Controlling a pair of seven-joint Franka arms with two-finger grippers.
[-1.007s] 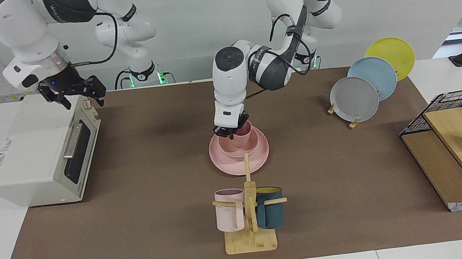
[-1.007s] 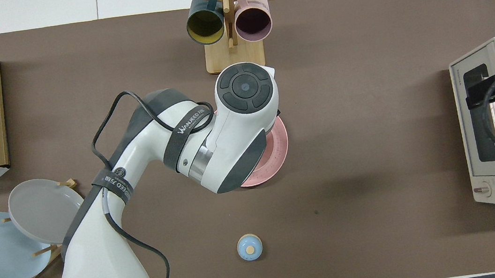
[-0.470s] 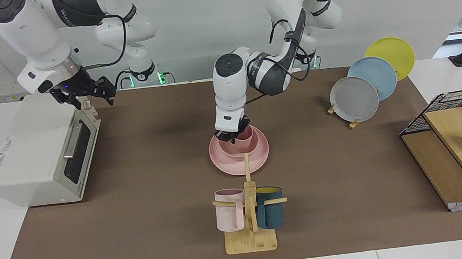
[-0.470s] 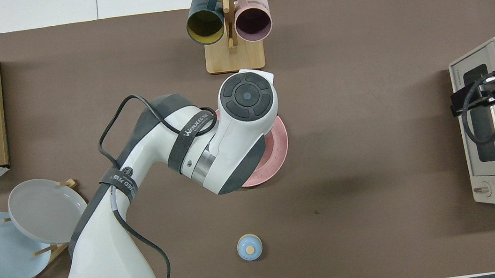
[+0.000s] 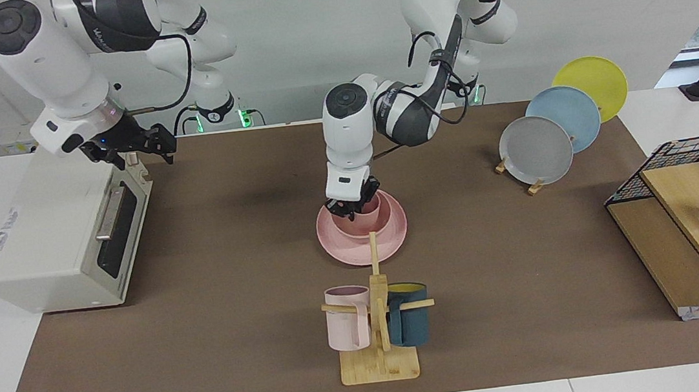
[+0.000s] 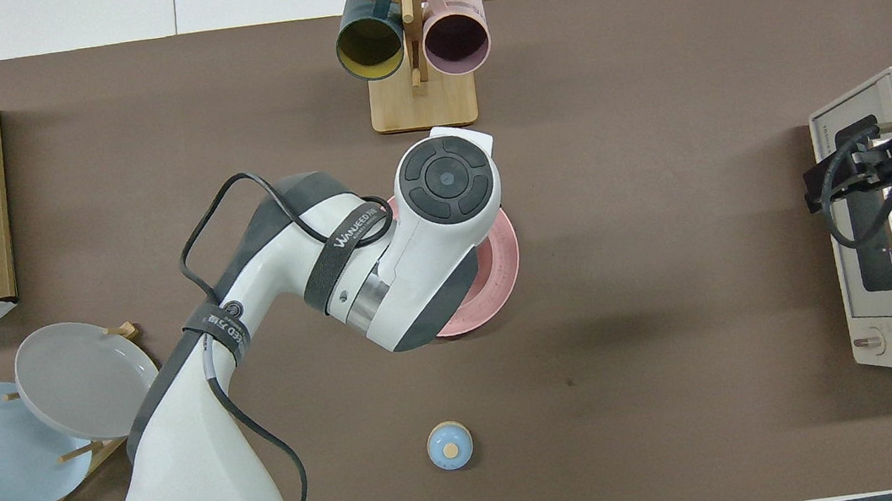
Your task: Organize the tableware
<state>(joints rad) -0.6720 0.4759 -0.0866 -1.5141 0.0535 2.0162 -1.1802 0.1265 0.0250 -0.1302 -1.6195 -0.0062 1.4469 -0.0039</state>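
Observation:
The pink plate (image 5: 393,238) lies mid-table with the pink bowl (image 5: 380,224) on it. The small pink cup (image 5: 372,204) stands upright inside the bowl. My left gripper (image 5: 354,206) points down at the cup's rim, on the side toward the right arm's end. Whether it still grips the cup does not show. In the overhead view the left arm hides the bowl and cup, and only the plate's edge (image 6: 503,277) shows. My right gripper (image 5: 138,148) hangs open and empty over the toaster oven's (image 5: 54,233) side facing the table's middle.
A wooden mug tree (image 5: 380,361) holding a pale pink and a teal mug stands farther from the robots than the plate. A rack of grey, blue and yellow plates (image 5: 539,149) and a wire-and-wood shelf (image 5: 678,233) are at the left arm's end. A small blue knob (image 6: 449,445) lies nearer the robots.
The left gripper has come down a little, and the cup now sits lower in the bowl. The right arm has drifted over the oven toward the table's middle.

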